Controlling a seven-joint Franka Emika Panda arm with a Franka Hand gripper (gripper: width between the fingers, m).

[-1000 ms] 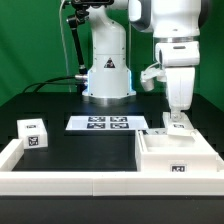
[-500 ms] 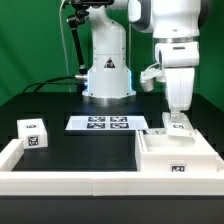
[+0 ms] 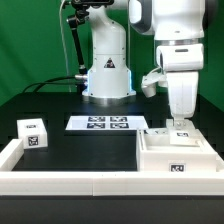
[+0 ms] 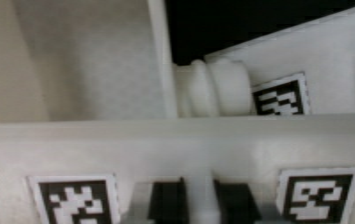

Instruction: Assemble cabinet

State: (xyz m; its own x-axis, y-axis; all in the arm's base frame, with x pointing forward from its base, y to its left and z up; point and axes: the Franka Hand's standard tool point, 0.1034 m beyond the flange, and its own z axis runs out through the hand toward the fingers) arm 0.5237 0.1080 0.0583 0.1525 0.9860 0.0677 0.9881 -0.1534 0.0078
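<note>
The cabinet is a large white box frame with a tag on its front, at the exterior view's right. My gripper stands upright over its far edge, its fingers down on a small white tagged piece there. In the wrist view my gripper has its two dark fingers close together, pinching a thin pale strip of a white piece that carries a tag on each side. Beyond it are white walls and another tag. A small white tagged box sits at the exterior view's left.
The marker board lies flat in the middle of the black table. A low white border rail runs along the front and left. The robot's white base stands behind, and cables hang at the back left.
My gripper has shifted slightly toward the exterior view's right and toward the front over the cabinet's far edge. The small box has not moved, but the cabinet has shifted slightly.
</note>
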